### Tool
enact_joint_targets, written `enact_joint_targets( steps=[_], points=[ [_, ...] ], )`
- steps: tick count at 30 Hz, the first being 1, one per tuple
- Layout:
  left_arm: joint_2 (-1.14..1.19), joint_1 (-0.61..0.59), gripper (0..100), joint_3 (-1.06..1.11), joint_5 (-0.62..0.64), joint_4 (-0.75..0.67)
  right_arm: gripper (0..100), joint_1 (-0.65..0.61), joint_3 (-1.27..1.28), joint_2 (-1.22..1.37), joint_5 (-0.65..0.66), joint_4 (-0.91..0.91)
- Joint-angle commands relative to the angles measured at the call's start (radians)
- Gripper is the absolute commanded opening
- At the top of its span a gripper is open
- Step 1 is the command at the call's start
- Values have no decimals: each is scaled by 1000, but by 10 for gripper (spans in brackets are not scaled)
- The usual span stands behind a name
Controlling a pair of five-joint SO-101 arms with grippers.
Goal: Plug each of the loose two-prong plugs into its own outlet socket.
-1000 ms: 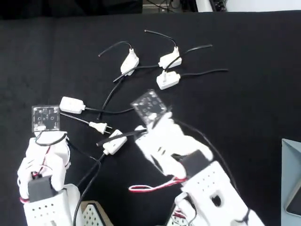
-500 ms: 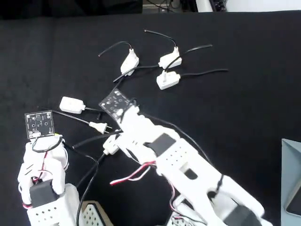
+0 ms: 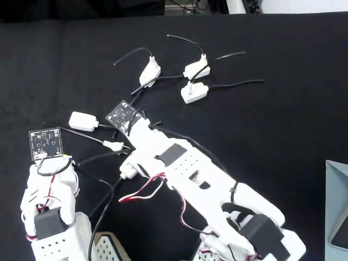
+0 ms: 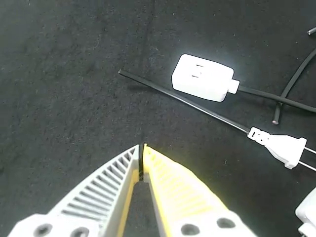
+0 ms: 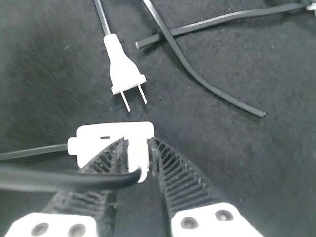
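Clamped in the right pincer [image 5: 136,148]: a white plug, at a white socket [image 5: 111,138], low over the black tabletop [image 3: 272,136], with a loose plug [image 5: 123,74] just beside it, prongs pointing toward it. Left pincer [image 4: 142,148] closed on nothing, near a second socket [image 4: 202,78].

Black surface [image 3: 293,81] with white two-prong plugs [image 5: 121,71] and white outlet sockets [image 5: 111,134], each on a black cord [image 5: 197,74]. On the left claw [image 4: 142,153], one ribbed finger [image 4: 106,190] is pale grey and the other [image 4: 173,190] is yellow; the right claw [image 5: 137,148] is black and ribbed. The arms [image 3: 185,168] are white, with red-and-white wires [image 3: 141,190].
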Motion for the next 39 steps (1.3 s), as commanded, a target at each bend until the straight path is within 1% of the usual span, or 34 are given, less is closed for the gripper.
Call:
enact_joint_targets(
  steps=[1, 5, 9, 13, 20, 24, 30, 39],
  points=[
    [-9, -4, 30, -4, 6, -9, 11, -8, -65, 18, 9, -18],
    [-9, -4, 30, -4, 6, -9, 11, -8, -62, 44, 9, -14],
    [-9, -4, 30, -4, 6, -9, 11, -8, -70, 125, 9, -20],
    [-9, -4, 30, -4, 6, -9, 11, -8, -87, 199, 38, -20],
    [-9, -4, 30, -4, 6, -9, 11, -2, -88, 206, 43, -17],
    [-9, -5, 30, -2, 6, -9, 11, 71, -97, 162, 49, -12],
    [-9, -5, 30, 5, 6, -14, 11, 249, -107, 58, 141, -17],
    [-9, -5, 30, 5, 6, -14, 11, 419, -231, 53, 210, -18]
  ],
)
